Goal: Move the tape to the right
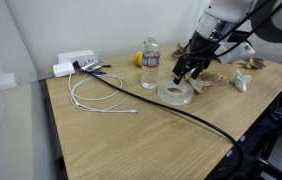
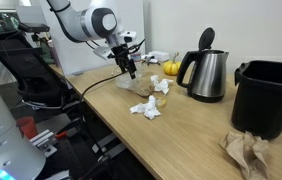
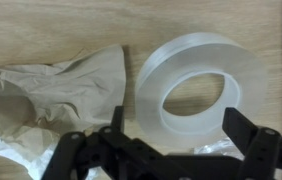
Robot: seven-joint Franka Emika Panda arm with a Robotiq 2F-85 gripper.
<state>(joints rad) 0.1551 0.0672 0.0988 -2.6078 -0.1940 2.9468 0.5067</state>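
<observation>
The tool (image 3: pixel 179 130) hangs just above the tape (image 3: pixel 196 55), jaws spread wide and holding nothing. In the wrist view its fingers (image 3: pixel 243 130) enter from 6 o'clock. I judge the spread is meant to span the ring or pinch one wall, since the roll lies flat and is best reached from above.

The surface (image 1: pixel 131 140) carries everything. The bottle (image 1: pixel 151 63) stands upright at 11 o'clock from the tape, near it but apart. The cable (image 1: pixel 96 95) loops well away at 9 o'clock. The tape lies flat with its hole upward, directly under the tool in an exterior view (image 1: pixel 175 94).

In the wrist view, crumpled paper (image 3: pixel 51 95) sits at 9 o'clock of the tape. Its edge is just beside the rim; whether it touches I cannot tell. That probably leaves the finger on that side little room, so a careless closing might catch paper along with the tape.
</observation>
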